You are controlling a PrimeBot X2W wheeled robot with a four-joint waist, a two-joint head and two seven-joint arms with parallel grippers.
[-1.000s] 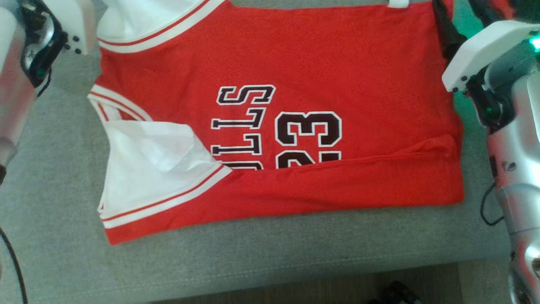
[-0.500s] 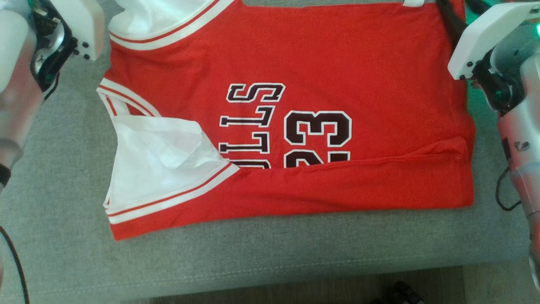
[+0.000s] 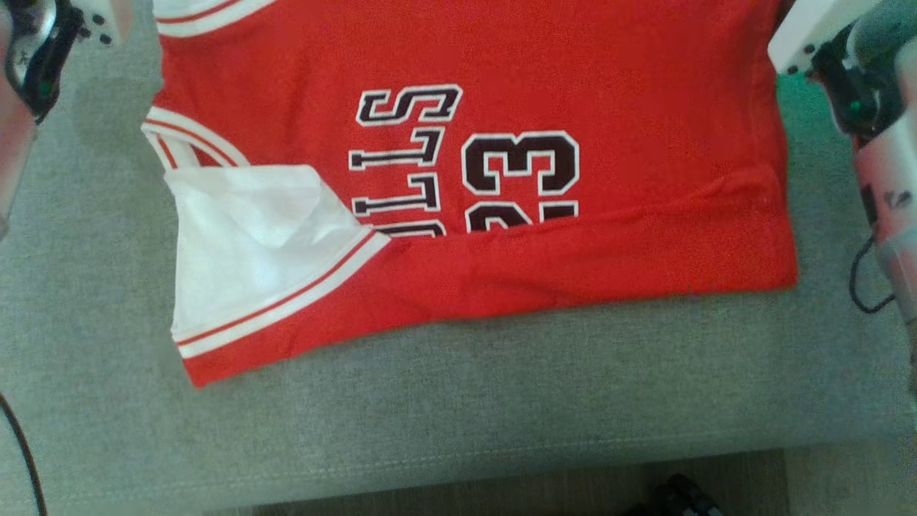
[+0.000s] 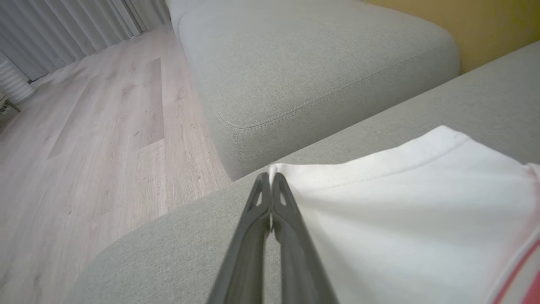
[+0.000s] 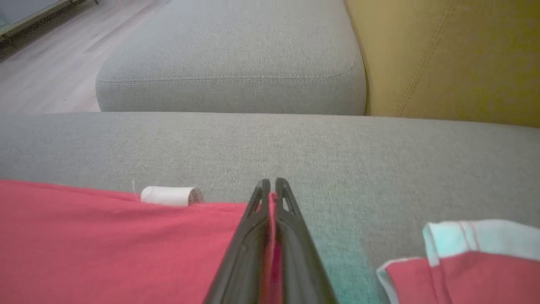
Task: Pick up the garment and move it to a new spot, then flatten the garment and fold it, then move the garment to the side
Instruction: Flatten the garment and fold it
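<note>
The garment point(image 3: 544, 64) is a red sleeveless jersey with white trim and dark "23" lettering, spread on a grey sofa cushion point(image 3: 444, 423). Its near side is folded over and shows white lining point(image 3: 251, 244). In the left wrist view my left gripper point(image 4: 270, 179) is shut on a white corner of the garment point(image 4: 400, 211). In the right wrist view my right gripper point(image 5: 270, 183) is shut on the garment's red edge point(image 5: 105, 236), with red cloth showing between the fingers. In the head view my left wrist point(image 3: 32, 57) is at the top left and my right forearm point(image 3: 881, 143) at the top right.
A second grey cushion point(image 4: 316, 63) and wooden floor point(image 4: 84, 126) lie beyond the left gripper. A yellow backrest point(image 5: 443, 55) rises behind the right gripper. A white tag point(image 5: 168, 195) sticks out of the red edge. The cushion's front edge and floor point(image 3: 501, 494) run along the bottom.
The arms have dragged the garment away from the cushion's front edge, so the garment and both arms sit higher in the picture. The right gripper has closed on the garment's red edge. The left gripper stays shut.
</note>
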